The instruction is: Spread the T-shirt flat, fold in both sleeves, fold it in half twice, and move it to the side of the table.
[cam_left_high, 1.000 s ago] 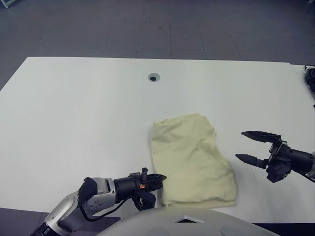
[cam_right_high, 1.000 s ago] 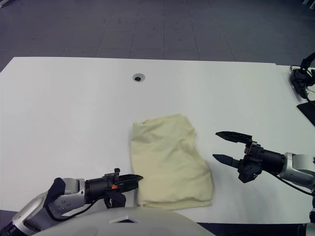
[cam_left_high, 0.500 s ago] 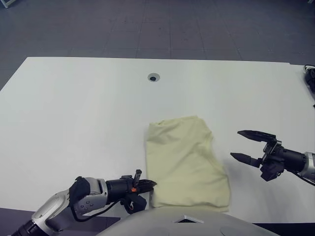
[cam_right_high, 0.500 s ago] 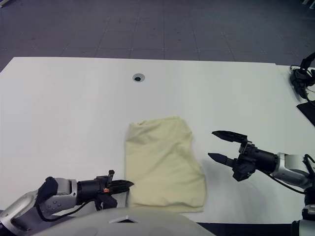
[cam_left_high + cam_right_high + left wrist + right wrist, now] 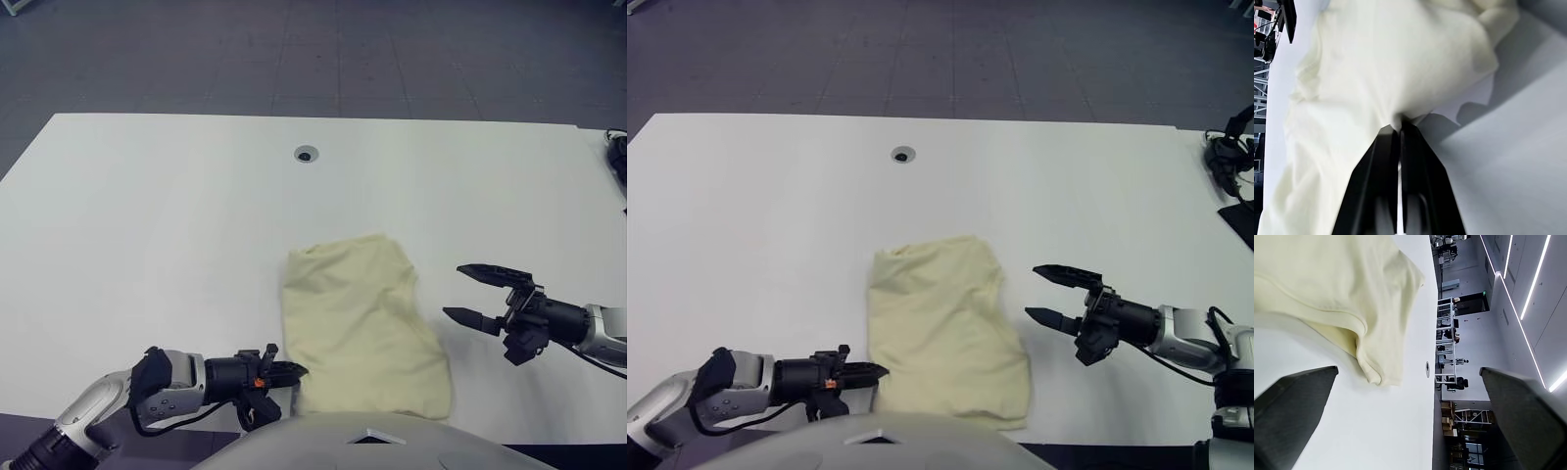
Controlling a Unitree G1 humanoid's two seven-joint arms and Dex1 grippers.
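The white table (image 5: 147,215) takes up most of what's in front of the robot, and the T-shirt (image 5: 362,323) lies on it near the front edge, a little right of the middle. It is pale yellow and folded into a rumpled oblong that runs away from the robot, with soft creases across the top layer. The left gripper (image 5: 294,372) sits low at the shirt's near-left corner, its jaws pinched tight on the hem, the cloth bunching where the fingertips (image 5: 1399,128) meet. The right gripper (image 5: 451,290) is just off the shirt's right edge, not touching it, jaws spread wide and pointing at the cloth. Farther back, a small round cable hole (image 5: 307,154) is set in the tabletop, and dark cables (image 5: 1225,157) lie at the far right edge.
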